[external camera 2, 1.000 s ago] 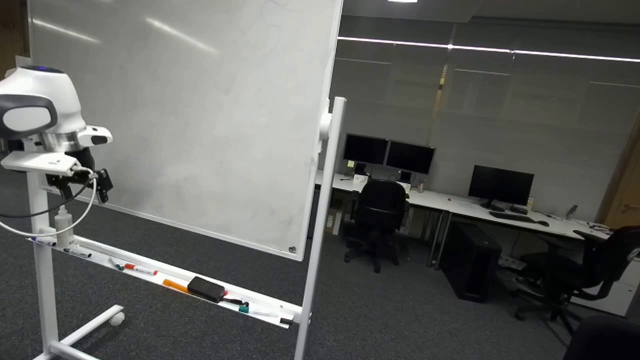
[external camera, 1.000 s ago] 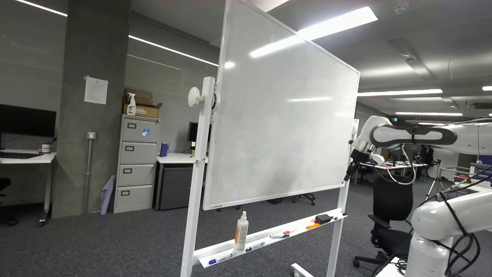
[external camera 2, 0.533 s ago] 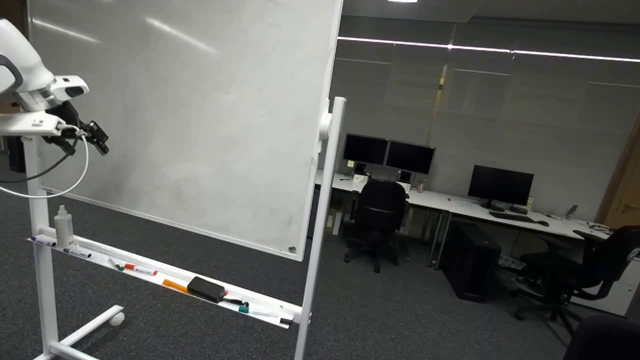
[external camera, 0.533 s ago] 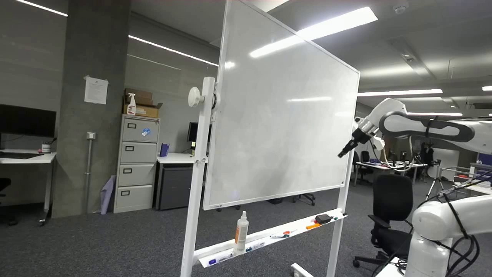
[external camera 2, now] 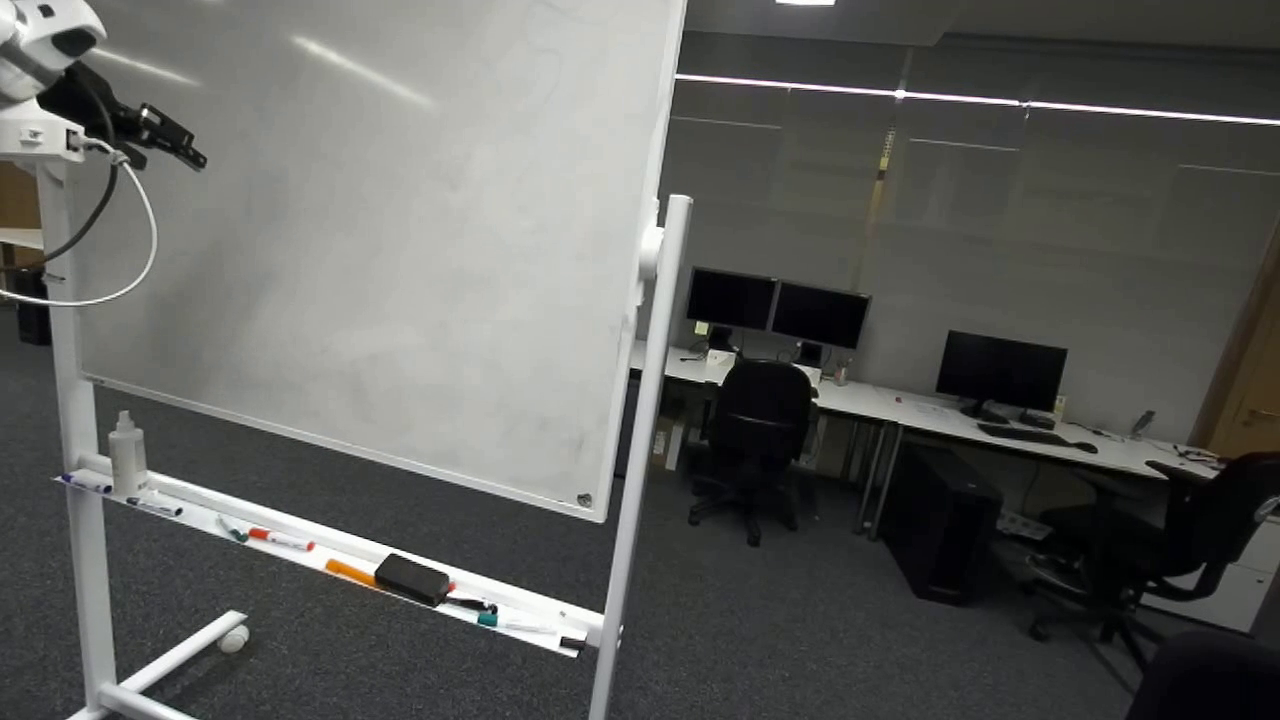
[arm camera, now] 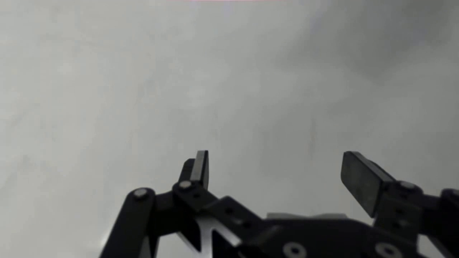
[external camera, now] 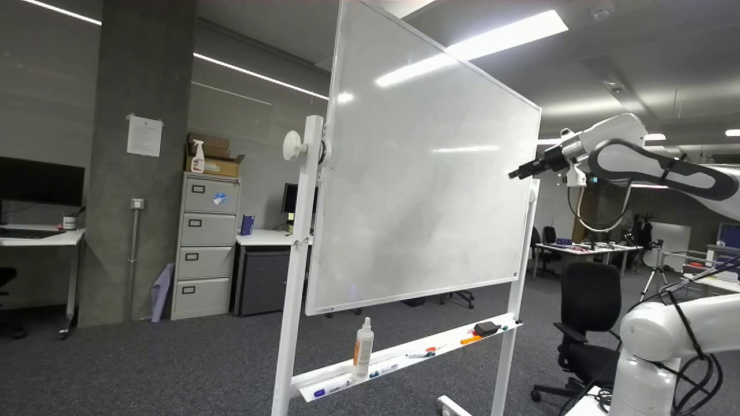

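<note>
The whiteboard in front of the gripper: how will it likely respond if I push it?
The whiteboard is a flat, framed panel, so probably stiff. It may tilt, since a round knob sits where it meets the stand. That stand might roll: a caster shows at its foot.

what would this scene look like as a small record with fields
claw: open, holding nothing, pointed toward the whiteboard
whiteboard: faintly smudged, no legible writing, on a wheeled stand
tray: below the whiteboard, bearing markers and a black eraser
bottle: upright on the tray
surroundings: filing cabinet, chairs, monitors
</note>
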### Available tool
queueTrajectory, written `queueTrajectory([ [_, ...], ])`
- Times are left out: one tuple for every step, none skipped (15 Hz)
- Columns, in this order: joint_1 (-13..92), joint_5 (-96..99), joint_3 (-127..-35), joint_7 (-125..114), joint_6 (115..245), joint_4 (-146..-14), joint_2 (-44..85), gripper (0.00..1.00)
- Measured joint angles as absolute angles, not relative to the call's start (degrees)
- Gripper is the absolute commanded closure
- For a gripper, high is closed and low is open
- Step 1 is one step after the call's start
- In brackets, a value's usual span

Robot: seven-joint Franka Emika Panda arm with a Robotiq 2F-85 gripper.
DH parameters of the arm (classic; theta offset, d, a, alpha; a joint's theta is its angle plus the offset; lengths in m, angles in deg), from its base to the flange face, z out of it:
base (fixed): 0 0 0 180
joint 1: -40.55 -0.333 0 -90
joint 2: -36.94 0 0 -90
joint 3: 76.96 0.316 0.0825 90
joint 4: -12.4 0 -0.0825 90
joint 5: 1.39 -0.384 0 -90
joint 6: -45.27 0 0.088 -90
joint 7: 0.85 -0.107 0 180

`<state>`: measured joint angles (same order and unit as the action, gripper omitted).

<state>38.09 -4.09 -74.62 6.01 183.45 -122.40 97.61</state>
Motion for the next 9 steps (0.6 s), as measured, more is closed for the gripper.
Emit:
queueTrajectory([
  [37.9, -4.1, -74.5, 6.0, 186.7, -122.1, 97.6, 0.00],
  [37.6, -4.1, -74.5, 6.0, 188.6, -121.9, 97.6, 0.00],
  [37.3, -4.1, -74.5, 6.0, 189.4, -121.9, 97.6, 0.00],
  [37.2, -4.1, -74.5, 6.0, 189.5, -121.9, 97.6, 0.00],
  [37.1, -4.1, -74.5, 6.0, 189.5, -121.9, 97.6, 0.00],
  [37.1, -4.1, -74.5, 6.0, 189.5, -121.9, 97.6, 0.00],
  [37.1, -4.1, -74.5, 6.0, 189.5, -121.9, 97.5, 0.00],
  [37.1, -4.1, -74.5, 6.0, 189.5, -121.9, 97.5, 0.00],
  [37.0, -4.1, -74.5, 6.0, 189.5, -121.9, 97.5, 0.00],
])
